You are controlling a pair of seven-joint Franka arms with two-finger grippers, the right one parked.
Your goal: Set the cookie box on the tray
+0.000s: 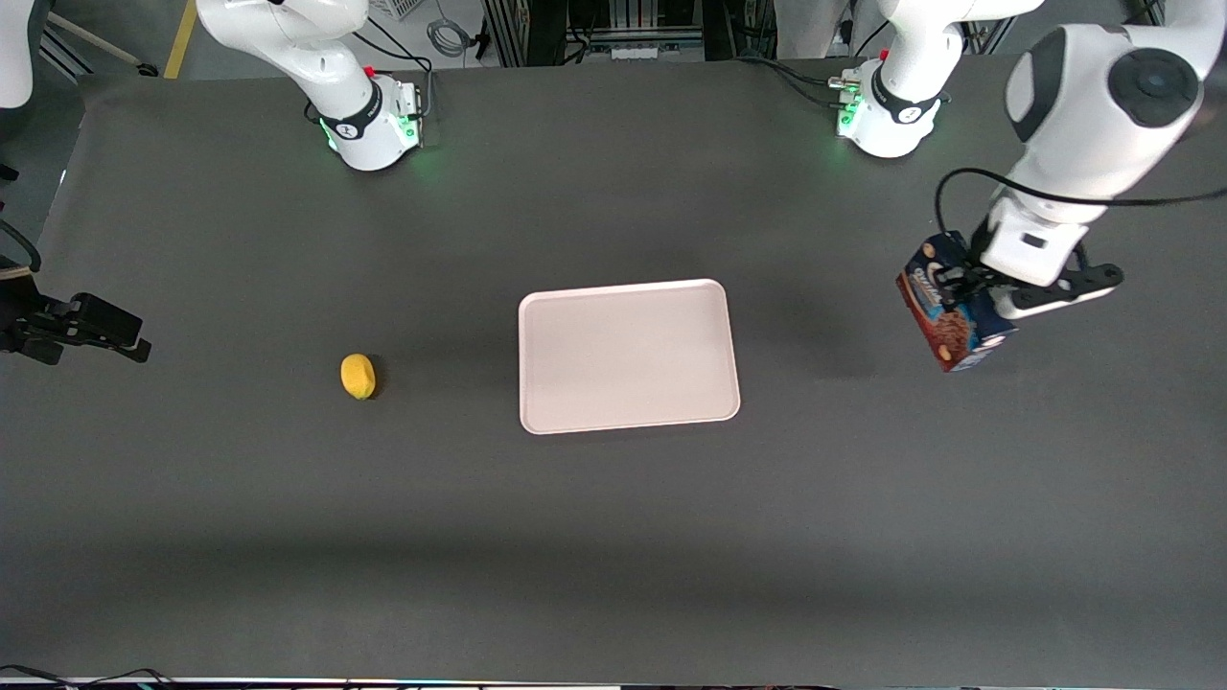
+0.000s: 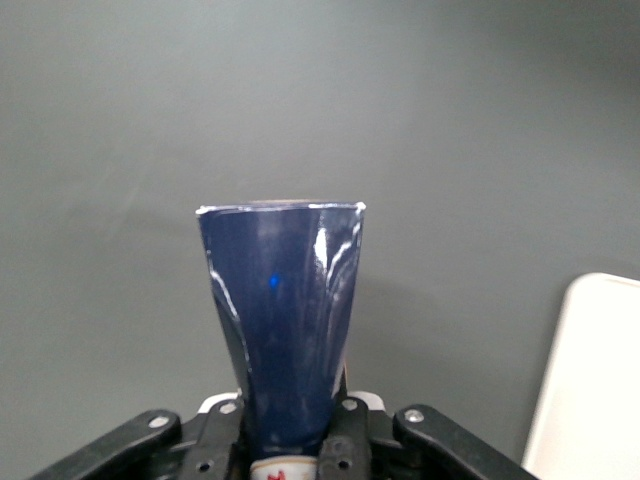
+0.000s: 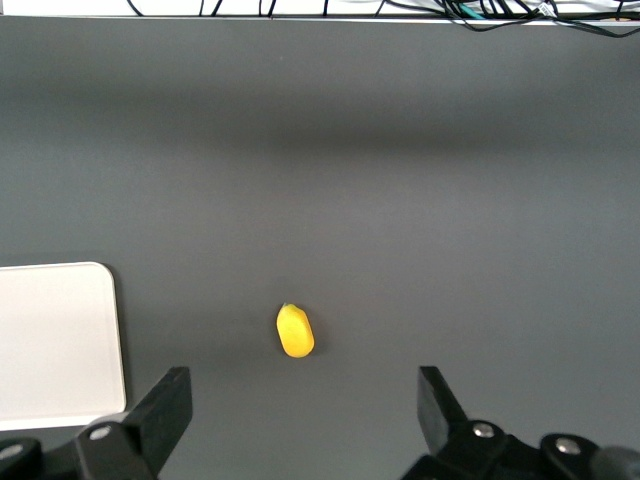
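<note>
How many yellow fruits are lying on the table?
1. The yellow fruit lies on the table toward the parked arm's end, apart from the tray. The gripper, toward the working arm's end, holds the cookie box aloft.

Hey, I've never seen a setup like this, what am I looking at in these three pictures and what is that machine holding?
These are two white robot arms bolted to a dark table. One picture looks down at the whole table from the front; the other two come from small cameras on each arm's wrist. The working arm's tool, toward its own end of the table, is shut on a dark blue cookie box, held up in the air. Its wrist camera shows that cookie box end-on between the fingers. In the middle of the table lies a pale pinkish tray with nothing on it. Toward the parked arm's end sits a small yellow lemon-like object. The parked arm's wrist camera sees that object and a tray corner.
</note>
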